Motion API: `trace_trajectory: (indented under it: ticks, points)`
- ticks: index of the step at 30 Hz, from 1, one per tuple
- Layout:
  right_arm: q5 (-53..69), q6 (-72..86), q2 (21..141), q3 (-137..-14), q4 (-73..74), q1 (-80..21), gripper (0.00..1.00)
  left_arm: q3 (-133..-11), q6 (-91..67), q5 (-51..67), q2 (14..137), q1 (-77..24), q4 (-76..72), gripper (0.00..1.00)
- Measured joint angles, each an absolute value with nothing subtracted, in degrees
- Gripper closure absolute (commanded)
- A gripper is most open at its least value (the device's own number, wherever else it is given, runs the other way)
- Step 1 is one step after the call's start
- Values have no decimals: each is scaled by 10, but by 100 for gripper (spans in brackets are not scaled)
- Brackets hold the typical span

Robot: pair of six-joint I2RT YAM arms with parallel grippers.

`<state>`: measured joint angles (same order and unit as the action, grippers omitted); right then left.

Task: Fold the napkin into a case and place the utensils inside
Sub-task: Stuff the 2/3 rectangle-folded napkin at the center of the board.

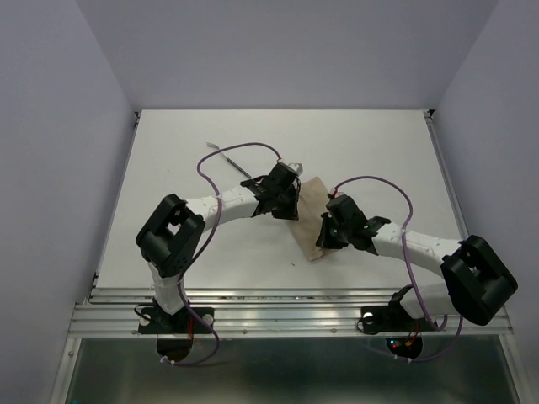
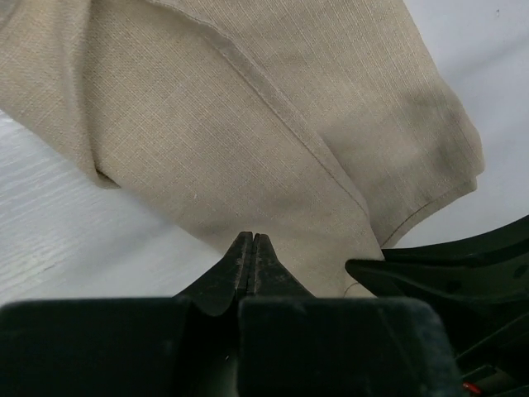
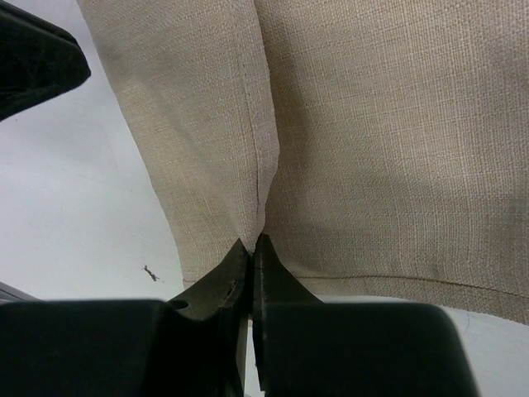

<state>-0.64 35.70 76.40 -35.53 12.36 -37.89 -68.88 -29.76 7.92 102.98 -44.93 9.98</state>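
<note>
The beige napkin [image 1: 313, 202] lies folded into a narrow oblong on the white table, between the two arms. My left gripper [image 1: 295, 200] [image 2: 252, 237] is shut, its tips hovering above the napkin's edge, with no cloth visibly pinched. At the cloth's near end, my right gripper [image 1: 323, 237] [image 3: 252, 241] is shut on a puckered fold of the napkin [image 3: 372, 149]. A slim utensil [image 1: 229, 156] lies on the table behind the left arm, and a pale silvery piece [image 1: 295, 166] shows by the left wrist.
Purple cables [image 1: 244, 150] loop over both arms. Grey walls enclose the white table [image 1: 168, 168] on three sides, and a metal rail [image 1: 278, 307] runs along the near edge. A small dark speck [image 3: 150, 272] lies on the table left of the cloth.
</note>
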Motion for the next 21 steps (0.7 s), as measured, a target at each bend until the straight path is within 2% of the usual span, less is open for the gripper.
trace_trajectory:
  ticks: [21]
  points:
    - [-13,308,769,-360,131,-348,98,-707,-276,103,1101,-454,88,100]
